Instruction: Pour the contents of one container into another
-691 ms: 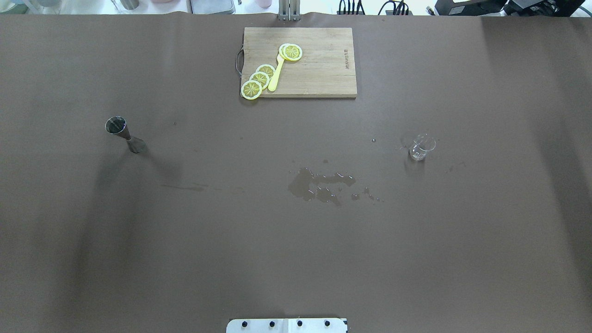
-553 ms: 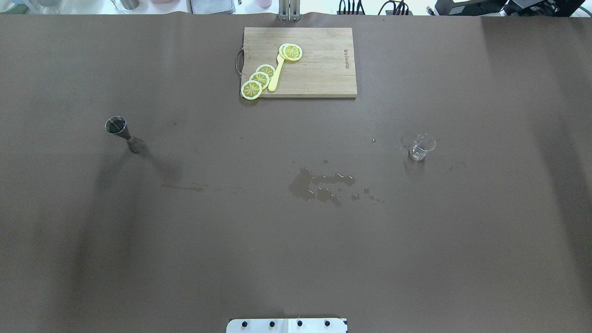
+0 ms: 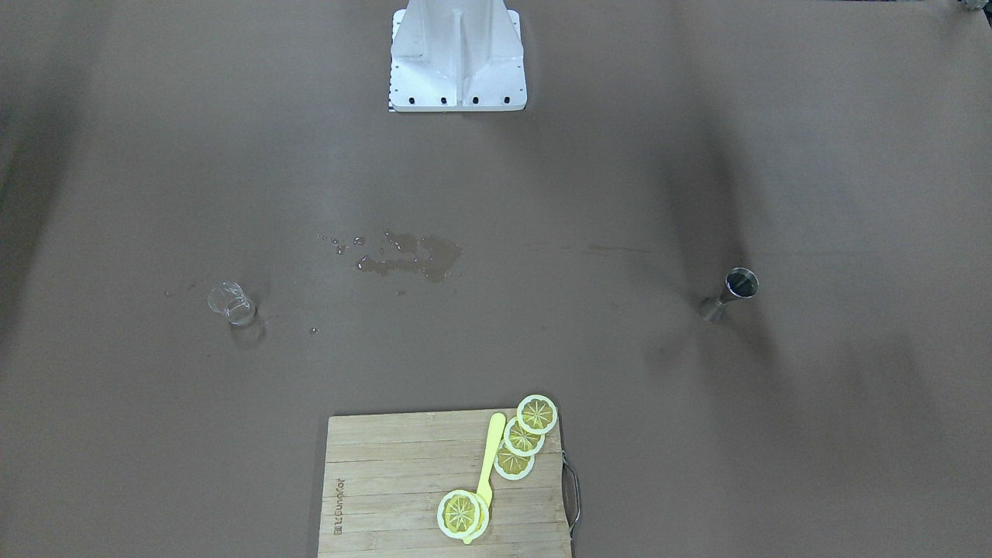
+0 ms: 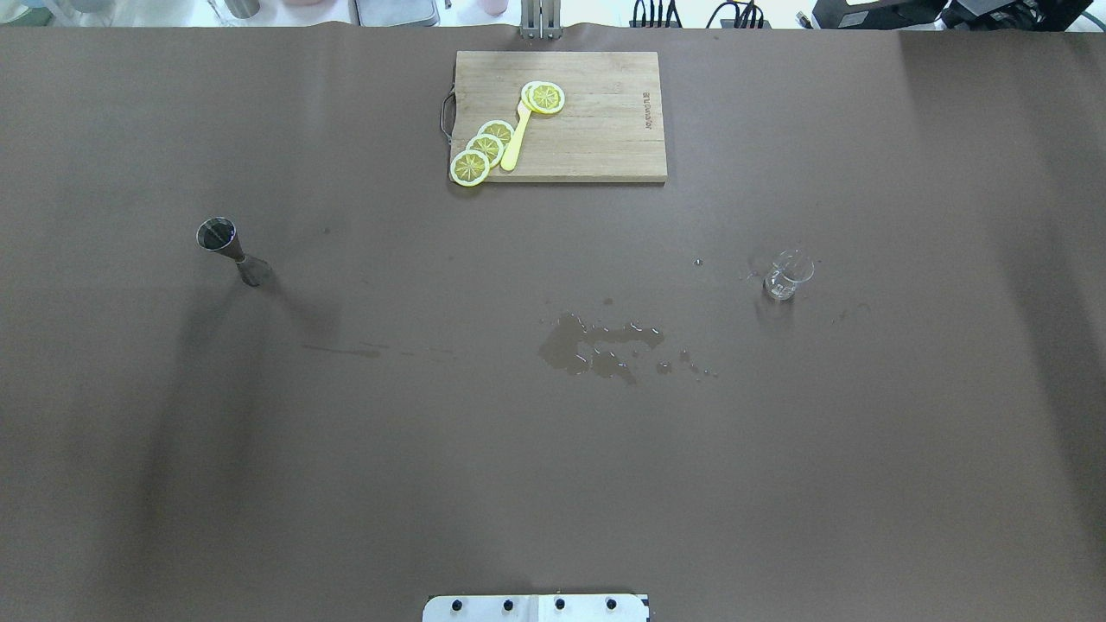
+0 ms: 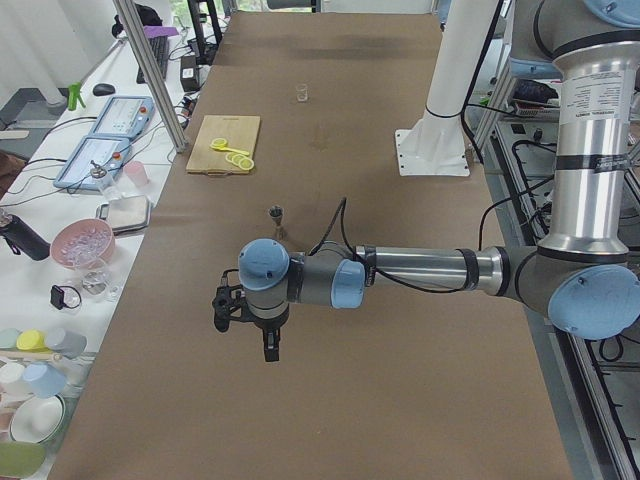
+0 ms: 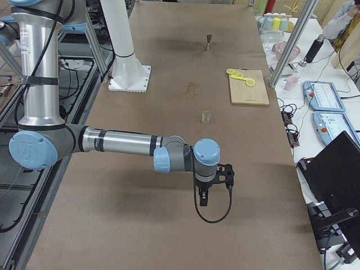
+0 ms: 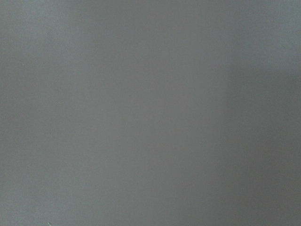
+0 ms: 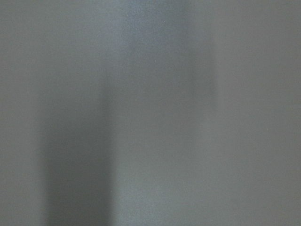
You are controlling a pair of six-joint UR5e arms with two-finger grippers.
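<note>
A steel jigger stands upright on the left half of the brown table, also seen as the jigger. A small clear glass beaker stands on the right half, with droplets around it. My left gripper hangs over bare table well short of the jigger, seen only in the exterior left view. My right gripper hangs over bare table short of the beaker, seen only in the exterior right view. I cannot tell whether either is open or shut. Both wrist views show only plain table surface.
A puddle of spilled liquid lies mid-table between the two containers. A wooden cutting board at the far edge carries lemon slices and a yellow knife. The robot's white base stands at the near edge.
</note>
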